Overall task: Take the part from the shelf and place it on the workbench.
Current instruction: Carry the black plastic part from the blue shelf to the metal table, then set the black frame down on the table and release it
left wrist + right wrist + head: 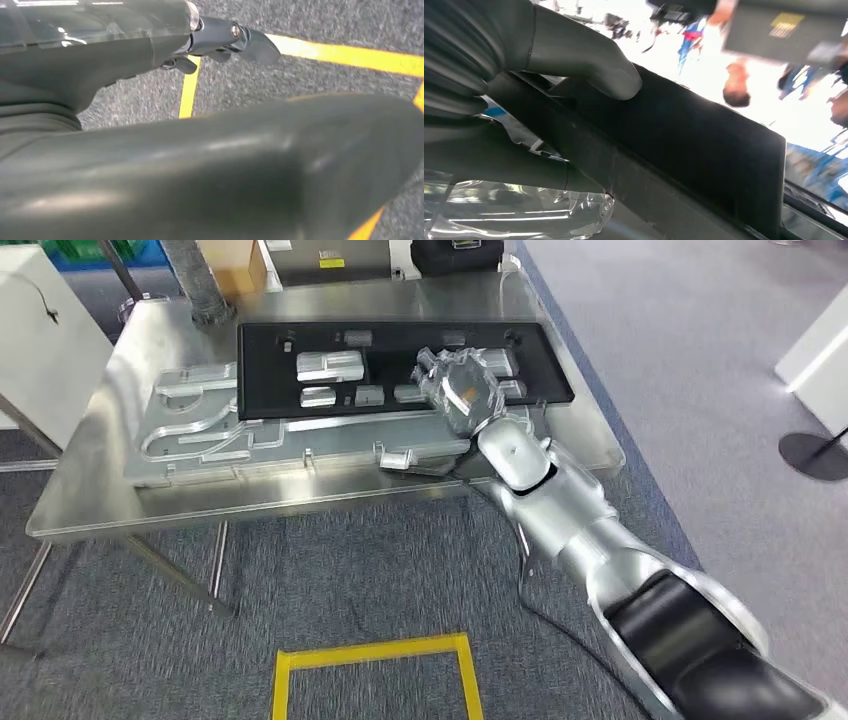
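A long black part (300, 345) with silver inserts is held up above the steel workbench (120, 490), over a grey panel. My right hand (458, 388) grips the part near its right end. In the right wrist view the thumb (589, 65) presses on the part (704, 160) while the fingers (499, 165) curl around its edge. My left hand (175, 170) hangs over the grey carpet with nothing in it, its dark fingers (245, 42) held apart.
A yellow tape square (375, 655) marks the carpet in front of the bench. A cardboard box (235, 265), a grey hose (195, 280) and a black case (455, 252) sit behind it. A white cabinet (40, 340) stands at the left.
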`<state>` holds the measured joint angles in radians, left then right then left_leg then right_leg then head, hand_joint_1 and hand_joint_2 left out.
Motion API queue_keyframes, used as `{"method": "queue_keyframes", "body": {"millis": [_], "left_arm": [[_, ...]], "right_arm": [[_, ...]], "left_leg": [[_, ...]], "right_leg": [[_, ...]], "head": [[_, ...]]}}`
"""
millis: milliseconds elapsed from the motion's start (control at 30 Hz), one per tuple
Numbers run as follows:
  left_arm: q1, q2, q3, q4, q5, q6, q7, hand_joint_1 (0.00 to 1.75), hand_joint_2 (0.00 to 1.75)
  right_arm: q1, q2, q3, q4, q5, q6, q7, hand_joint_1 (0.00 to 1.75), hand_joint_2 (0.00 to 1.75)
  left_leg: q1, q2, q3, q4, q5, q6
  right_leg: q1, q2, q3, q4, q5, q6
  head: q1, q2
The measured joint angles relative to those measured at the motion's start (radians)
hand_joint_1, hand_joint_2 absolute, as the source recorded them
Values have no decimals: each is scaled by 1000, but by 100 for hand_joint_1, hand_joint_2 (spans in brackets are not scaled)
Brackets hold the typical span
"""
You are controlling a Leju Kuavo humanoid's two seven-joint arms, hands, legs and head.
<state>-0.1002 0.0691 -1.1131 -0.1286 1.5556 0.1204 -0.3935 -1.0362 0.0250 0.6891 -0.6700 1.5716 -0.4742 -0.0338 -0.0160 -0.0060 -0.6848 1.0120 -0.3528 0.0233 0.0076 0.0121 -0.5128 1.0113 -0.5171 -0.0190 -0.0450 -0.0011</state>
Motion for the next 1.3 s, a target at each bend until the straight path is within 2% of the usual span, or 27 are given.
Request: {"method": "queue_keyframes", "body": {"millis": [67,133,167,233,267,300,333,367,433,467,500,567,633,667,733,767,800,833,867,933,967,1000,1067,1133,1167,1267,1300], "left_arm": [[1,0,0,0,0,3,-1,0,0],[1,-1,2,0,0,3,-3,0,0],[1,-1,3,0,0,3,-4,0,0],[2,-1,5,0,0,3,-6,0,0],[4,-1,6,0,0,2,-6,0,0],[5,-1,7,0,0,2,-6,0,0],[7,-1,8,0,0,1,-6,0,0],[8,-1,9,0,0,0,-6,0,0],[9,-2,10,0,0,-2,-7,0,0],[8,-3,10,0,0,-2,-8,0,0],[7,-4,10,0,0,-2,-8,0,0],[6,-4,10,0,0,-2,-10,0,0],[7,-5,10,0,0,-2,-12,0,0],[6,-6,10,0,0,-2,-13,0,0],[6,-7,11,0,0,0,-14,0,0],[7,-7,12,0,0,2,-14,0,0],[9,-7,13,0,0,3,-14,0,0],[10,-7,14,0,0,4,-14,0,0],[11,-7,14,0,0,5,-14,0,0],[12,-6,15,0,0,5,-14,0,0],[12,-6,16,0,0,5,-15,0,0],[13,-6,16,0,0,5,-16,0,0],[12,-5,17,0,0,5,-18,0,0],[11,-5,17,0,0,4,-22,0,0],[10,-4,17,0,0,4,-24,0,0],[9,-3,17,0,0,3,-26,0,0],[9,-2,17,0,0,3,-26,0,0]], "right_arm": [[-8,27,30,47,-3,-2,-1,175,175],[-21,44,44,85,-10,-6,1,175,175],[-31,49,49,103,-13,-7,1,175,175],[-48,54,56,135,-15,-5,3,175,175],[-54,55,58,150,-15,-1,5,175,175],[-59,55,60,163,-15,5,6,175,175],[-65,54,62,176,-16,13,7,175,175],[-74,53,63,187,-18,20,7,175,175],[-96,49,64,212,-23,32,9,175,175],[-107,48,64,223,-25,37,10,175,175],[-115,47,64,232,-26,41,12,175,175],[-123,44,64,247,-26,47,19,175,175],[-126,42,64,259,-26,48,29,175,175],[-127,42,64,263,-25,46,34,175,175],[-123,41,64,272,-23,42,46,175,175],[-118,41,64,276,-21,39,53,175,175],[-111,42,65,279,-17,36,59,175,175],[-103,43,65,283,-13,33,63,175,175],[-96,45,66,285,-10,31,65,175,175],[-88,53,67,289,-8,23,64,175,175],[-86,57,67,290,-8,19,62,175,175],[-85,61,67,291,-8,14,57,175,175],[-81,69,68,293,-8,8,43,175,175],[-78,74,68,294,-11,3,28,175,175],[-77,75,68,294,-14,-2,20,175,175],[-60,77,68,295,-39,-20,-14,175,175],[-49,77,68,297,-50,-24,-28,175,175]], "left_leg": [[2,-1,18,-11,-4,4],[8,-2,38,-19,-10,11],[10,-2,46,-22,-15,14],[10,-3,59,-22,-30,16],[10,-5,69,-22,-39,16],[10,-6,79,-21,-49,15],[10,-8,91,-20,-59,14],[10,-10,104,-19,-69,12],[8,-11,124,-16,-89,6],[7,-11,130,-15,-98,2],[6,-11,136,-13,-104,-3],[6,-10,141,-4,-110,-12],[8,-7,120,46,-118,-23],[11,-5,91,97,-131,-29],[18,-3,11,223,-175,-41],[22,-2,-25,269,-196,-46],[25,-1,-48,286,-205,-49],[27,-1,-54,267,-193,-50],[29,0,-44,216,-159,-50],[28,2,-7,71,-54,-45],[26,3,7,19,-20,-41],[24,3,14,-10,-1,-35],[22,3,24,-20,-6,-20],[24,1,38,-24,-12,-7],[24,0,45,-25,-15,-3],[21,-1,65,-25,-33,7],[19,-3,74,-24,-41,8]], "right_leg": [[1,-1,6,7,-1,9],[0,-2,-22,68,-3,19],[-3,-3,-56,123,-16,23],[-7,-4,-140,240,-66,33],[-10,-4,-172,272,-89,36],[-12,-5,-191,275,-96,39],[-13,-6,-195,246,-80,39],[-12,-6,-186,189,-39,38],[-8,-7,-158,61,70,29],[-6,-7,-148,20,107,23],[-4,-7,-142,-1,125,16],[-4,-5,-129,-8,122,3],[-8,-4,-111,-14,115,-7],[-11,-4,-102,-16,110,-11],[-11,-4,-87,-17,96,-14],[-12,-4,-79,-17,88,-14],[-12,-3,-68,-17,79,-13],[-13,-3,-56,-17,69,-11],[-14,-3,-42,-17,59,-8],[-14,-2,-18,-16,38,0],[-13,-1,-12,-17,29,5],[-12,0,-8,-19,24,11],[-11,2,0,-20,17,25],[-13,-1,-10,16,9,35],[-14,-2,-34,63,-3,38],[-15,-4,-159,252,-76,40],[-14,-5,-188,278,-90,40]], "head": [[0,0],[0,0],[0,0],[0,0],[0,0],[0,0],[0,0],[0,0],[0,0],[0,0],[0,0],[0,0],[0,0],[0,0],[0,0],[0,0],[0,0],[0,0],[0,0],[0,0],[0,0],[0,0],[0,0],[0,0],[0,0],[0,0],[0,0]]}}
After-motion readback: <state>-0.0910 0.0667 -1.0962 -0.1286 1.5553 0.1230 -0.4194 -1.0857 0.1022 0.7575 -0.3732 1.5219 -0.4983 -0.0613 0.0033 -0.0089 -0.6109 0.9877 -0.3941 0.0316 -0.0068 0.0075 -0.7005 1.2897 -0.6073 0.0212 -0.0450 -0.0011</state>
